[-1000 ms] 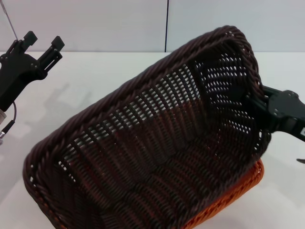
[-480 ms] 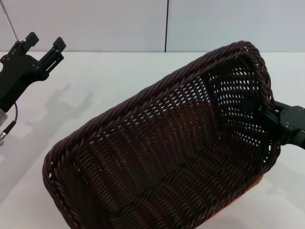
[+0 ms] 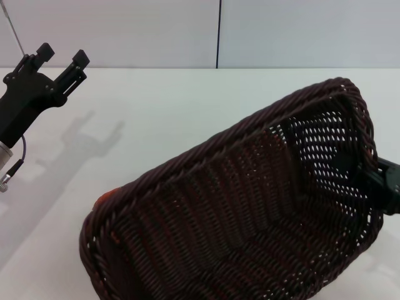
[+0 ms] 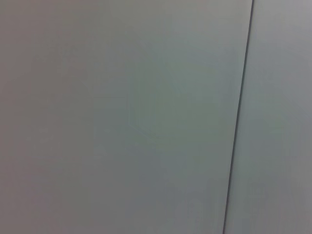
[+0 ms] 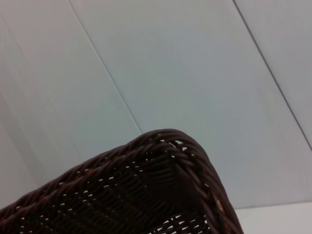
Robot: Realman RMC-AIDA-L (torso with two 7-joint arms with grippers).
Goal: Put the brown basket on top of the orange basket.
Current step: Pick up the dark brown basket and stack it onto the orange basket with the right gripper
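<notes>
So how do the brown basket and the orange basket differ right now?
The brown basket is tilted and almost fully in view; the orange basket lies under it, showing only a sliver by its left corner. The right gripper holds the brown basket's end wall; nothing grips the orange one. The left gripper hangs aside, open.

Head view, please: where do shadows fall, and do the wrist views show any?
Head view: the left pincer casts a soft grey shadow on the table, beside it. Left wrist view: only plain wall, no shadow. Right wrist view: brown basket rim dark against the wall.
</notes>
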